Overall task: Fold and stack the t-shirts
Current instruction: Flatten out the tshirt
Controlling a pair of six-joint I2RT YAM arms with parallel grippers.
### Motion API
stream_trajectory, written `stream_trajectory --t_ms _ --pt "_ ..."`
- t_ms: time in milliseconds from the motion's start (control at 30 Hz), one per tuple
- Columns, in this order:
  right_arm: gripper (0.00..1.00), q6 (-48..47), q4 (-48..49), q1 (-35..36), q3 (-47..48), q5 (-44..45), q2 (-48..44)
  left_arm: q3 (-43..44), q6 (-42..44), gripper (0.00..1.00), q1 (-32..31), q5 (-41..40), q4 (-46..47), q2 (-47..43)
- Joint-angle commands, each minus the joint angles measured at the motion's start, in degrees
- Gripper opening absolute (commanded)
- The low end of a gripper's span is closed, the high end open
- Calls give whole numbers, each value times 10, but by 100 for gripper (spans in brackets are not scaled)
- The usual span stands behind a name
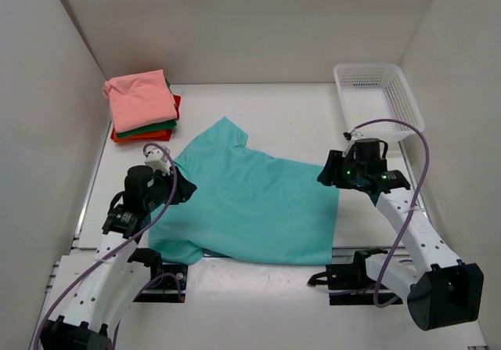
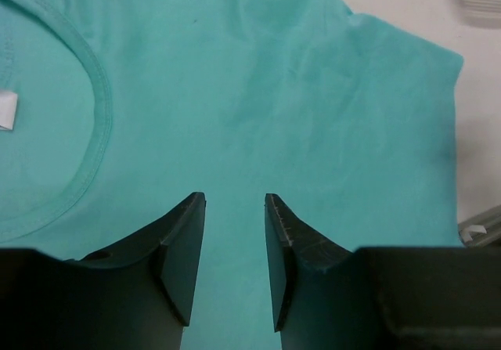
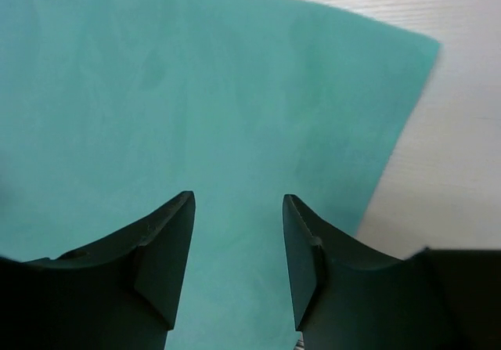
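While teal shirt (image 1: 258,209) lies spread on desk (image 1: 297,115), left jaws over collar (image 2: 98,107), right jaws over hem (image 3: 403,92), both parted, empty: likely placed for fold grasp.

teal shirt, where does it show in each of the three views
top external: teal shirt lies spread mid-table, between both arms
left wrist: it fills most of the frame, collar at left, under the open left claw
right wrist: it covers left and centre, one corner at upper right, under the open right claw
shared landmark: pale table just past the shirt's edge
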Motion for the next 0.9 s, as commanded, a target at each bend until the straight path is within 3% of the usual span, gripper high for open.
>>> stream_trajectory --t_ms 0,100,233,433,567,667,833,867 --pt "45 15 45 38 -34 -2 35 -32 -22 47 5 8 80 43" --pt "46 21 97 69 -51 -7 72 -17 -26 46 -14 -10 127 137" --pt "48 16 127 93 -45 21 179 68 -33 45 -17 -41 198 299" --pt "52 17 101 98 16 96 288 185 -42 44 -24 -106 212 507" --pt "52 10 62 86 103 106 418 333 -30 43 -39 -122 137 665" --pt "53 -7 39 81 161 103 473 376 -38 41 -36 -118 143 738" --pt "53 -39 -31 56 350 109 605 510 -50 41 -20 -116 88 855" --pt "54 -51 -62 54 442 113 659 596 -46 41 -13 -116 48 890"
